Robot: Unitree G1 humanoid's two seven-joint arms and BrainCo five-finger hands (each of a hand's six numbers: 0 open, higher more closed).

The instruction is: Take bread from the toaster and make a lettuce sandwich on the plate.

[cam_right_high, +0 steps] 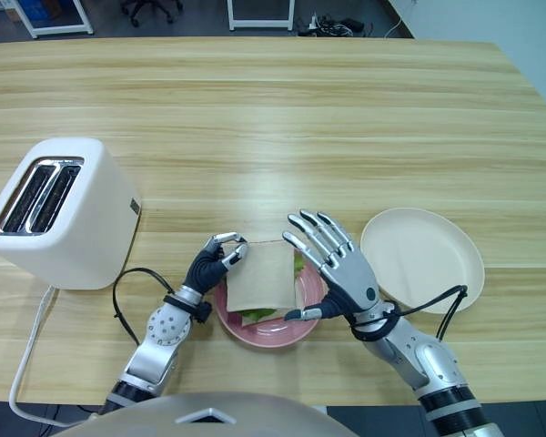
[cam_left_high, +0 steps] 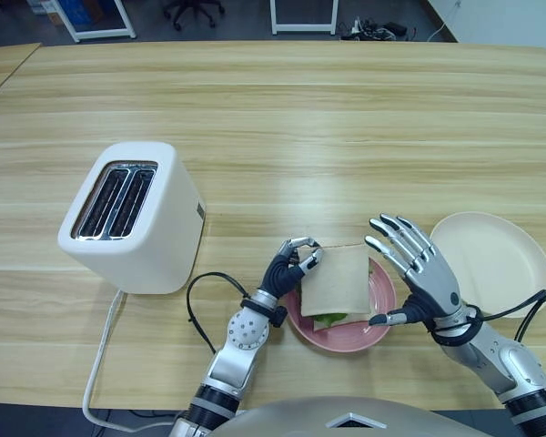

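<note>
— Bread slice, pale, square, soft-looking: where?

— Lay flat on top of green leafy lettuce, on the round pink plate, close to the near edge of the long light-wood table, a little right of middle. Covered most of the pink plate, with lettuce peeking out at the near side and along the right side.

— And the left hand, black and silver?

— Sat just left of the pink plate, fingers curled, tips drawn together right at the far-left corner of the slice. Clasped that corner between thumb and fingers.

— And the right hand?

— Stood upright at the right side of the pink plate, fingers straight and fanned apart, palm turned left towards the slice, thumb low by the near-right rim. Gripped nothing.

— Anything else around?

— Cream-white, boxy, two-slot toaster on the left, well apart from the pink plate, slots facing up. Thin white cable trailing from its near side towards the near table edge. Round cream-coloured plate on the right, just beside the right hand.
</note>
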